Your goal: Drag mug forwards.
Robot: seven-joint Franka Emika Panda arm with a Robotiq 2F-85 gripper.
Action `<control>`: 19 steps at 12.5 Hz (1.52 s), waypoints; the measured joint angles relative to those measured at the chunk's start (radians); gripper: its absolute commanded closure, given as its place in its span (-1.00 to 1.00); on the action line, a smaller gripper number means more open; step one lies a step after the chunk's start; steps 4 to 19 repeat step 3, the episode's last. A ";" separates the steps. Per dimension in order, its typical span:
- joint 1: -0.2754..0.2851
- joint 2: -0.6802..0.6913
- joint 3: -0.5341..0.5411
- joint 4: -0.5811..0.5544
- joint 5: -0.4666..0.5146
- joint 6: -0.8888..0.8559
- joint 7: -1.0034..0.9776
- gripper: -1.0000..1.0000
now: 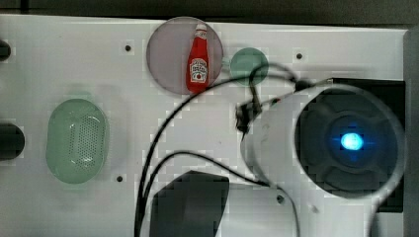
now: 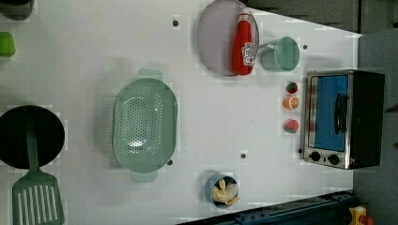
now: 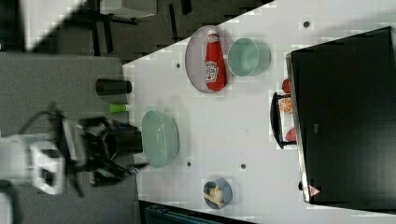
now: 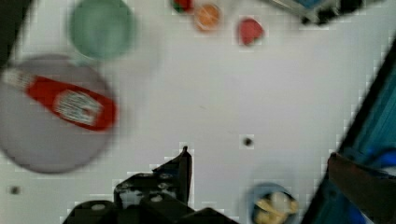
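1. My gripper (image 3: pixel 133 169) hangs high above the white table (image 2: pixel 94 56), off its edge in the right view, beyond the colander's side.
2. My fingers stand spread as wide as they go, and nothing is between them; in the wrist view one dark finger (image 4: pixel 183 169) pokes up over bare tabletop.
3. The small teal-green mug (image 2: pixel 280 54) stands upright on the table, open mouth up, well apart from my fingers.
4. In the left view the mug sits just beside the round pinkish-grey plate (image 2: pixel 213 37), on the left view's right of it, its short handle reaching toward the plate's rim; whether handle and rim touch I cannot tell.
5. A red plastic ketchup bottle (image 2: pixel 244 44) with a white cap lies flat on that plate, along the edge nearest the mug.
6. In the left view, a silver toaster oven (image 2: pixel 342 117) with a blue-lit glass door sits below the mug, and three small toy fruits (image 2: pixel 291 107) stand in a row along the oven's front.
7. The large pale green perforated oval colander (image 2: pixel 145 124) rests near the table's middle, well apart from the mug.
8. A small blue-grey round bowl holding pale yellow pieces (image 2: pixel 223 190) stands near the table edge at the left view's bottom.
9. At the left view's left edge lie a black round pan (image 2: pixel 28 136) and a green slotted spatula (image 2: pixel 36 199), its handle across the pan.
10. In the top view my white arm (image 1: pixel 276 138) with its black cables hangs over the table, partly across the mug.
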 measured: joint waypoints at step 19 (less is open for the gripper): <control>0.003 -0.008 0.023 -0.116 -0.026 0.008 0.000 -1.00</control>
